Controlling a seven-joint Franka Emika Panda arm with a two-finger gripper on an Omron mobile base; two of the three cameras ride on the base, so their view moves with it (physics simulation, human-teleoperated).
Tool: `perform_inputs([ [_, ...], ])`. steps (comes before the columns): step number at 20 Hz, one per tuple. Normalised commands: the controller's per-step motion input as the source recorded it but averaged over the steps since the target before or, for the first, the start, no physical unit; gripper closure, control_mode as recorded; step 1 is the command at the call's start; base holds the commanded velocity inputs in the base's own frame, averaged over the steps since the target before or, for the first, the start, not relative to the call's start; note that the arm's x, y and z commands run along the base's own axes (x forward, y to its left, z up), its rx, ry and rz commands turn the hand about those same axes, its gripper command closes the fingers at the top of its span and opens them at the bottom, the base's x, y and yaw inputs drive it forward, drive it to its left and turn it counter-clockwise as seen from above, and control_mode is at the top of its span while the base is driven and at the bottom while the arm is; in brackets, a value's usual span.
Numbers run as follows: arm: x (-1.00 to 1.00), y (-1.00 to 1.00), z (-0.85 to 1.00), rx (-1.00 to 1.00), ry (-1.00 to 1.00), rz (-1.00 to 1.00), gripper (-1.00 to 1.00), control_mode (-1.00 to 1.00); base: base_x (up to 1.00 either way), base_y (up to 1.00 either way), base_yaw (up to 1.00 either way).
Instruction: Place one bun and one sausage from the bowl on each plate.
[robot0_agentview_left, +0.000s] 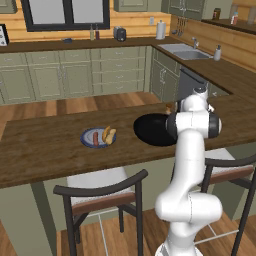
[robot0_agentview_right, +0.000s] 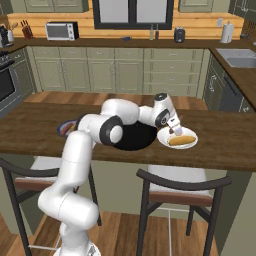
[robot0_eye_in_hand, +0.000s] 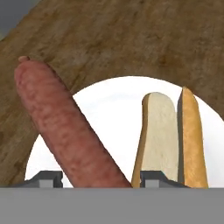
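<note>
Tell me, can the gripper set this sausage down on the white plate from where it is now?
Probably yes. The gripper hangs right over the white plate with the sausage between its fingertips; the bun lies to one side, leaving bare plate beneath.

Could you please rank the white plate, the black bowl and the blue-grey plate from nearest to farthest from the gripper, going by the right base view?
1. white plate: directly under the gripper, at the right of the counter, with a bun on it.
2. black bowl: just left of the white plate, mid-counter, partly behind the arm.
3. blue-grey plate: far left on the counter, beyond the arm's elbow.
</note>
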Motion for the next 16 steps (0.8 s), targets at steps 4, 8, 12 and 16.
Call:
perform_inputs([
  [4, 0.16, 0.00, -0.17, 0.19, -0.18, -0.21, 1.00, -1.00, 0.00, 0.00, 0.00],
  [8, 0.32, 0.18, 0.08, 0.10, -0.11, -0.16, -1.00, -1.00, 0.00, 0.00, 0.00],
  [12, 0.17, 0.04, 0.22, 0.08, -0.05, -0.14, -1.00, -1.00, 0.00, 0.00, 0.00],
  [16, 0.01, 0.04, 0.25, 0.06, -0.02, -0.12, -1.00, -1.00, 0.00, 0.00, 0.00],
])
